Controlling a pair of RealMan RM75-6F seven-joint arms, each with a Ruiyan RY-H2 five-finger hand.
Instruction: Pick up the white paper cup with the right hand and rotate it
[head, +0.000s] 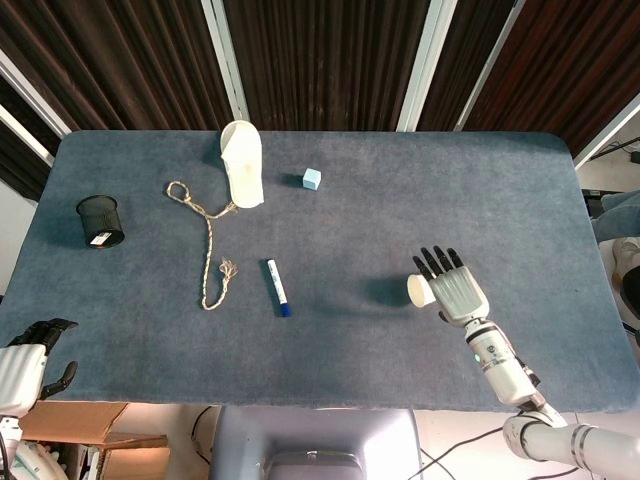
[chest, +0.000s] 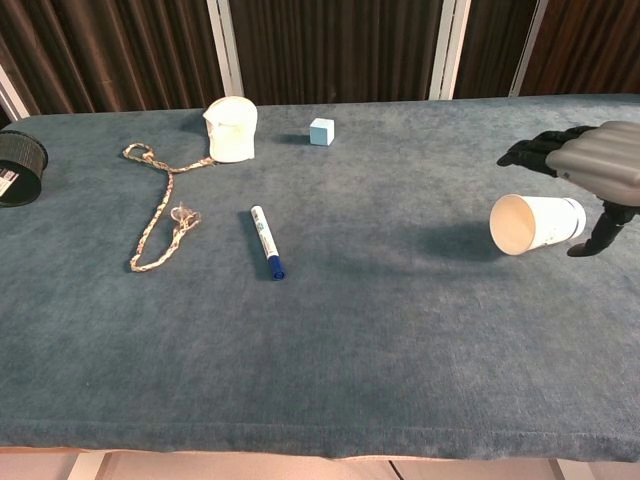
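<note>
The white paper cup (chest: 535, 222) lies on its side on the blue table cloth at the right, its mouth turned to the left. In the head view the cup (head: 421, 290) pokes out from under the left edge of my right hand (head: 455, 290). That right hand (chest: 592, 165) hovers just over the cup's base end, fingers stretched out straight above it and the thumb down beside the base, gripping nothing. My left hand (head: 35, 350) hangs off the near left table edge, holding nothing.
A blue-capped marker (chest: 267, 242) lies mid-table. A braided rope (chest: 160, 205) trails to the left. A white pouch-like object (chest: 231, 129) and a small pale blue cube (chest: 321, 131) sit at the back. A black mesh cup (chest: 20, 167) is far left.
</note>
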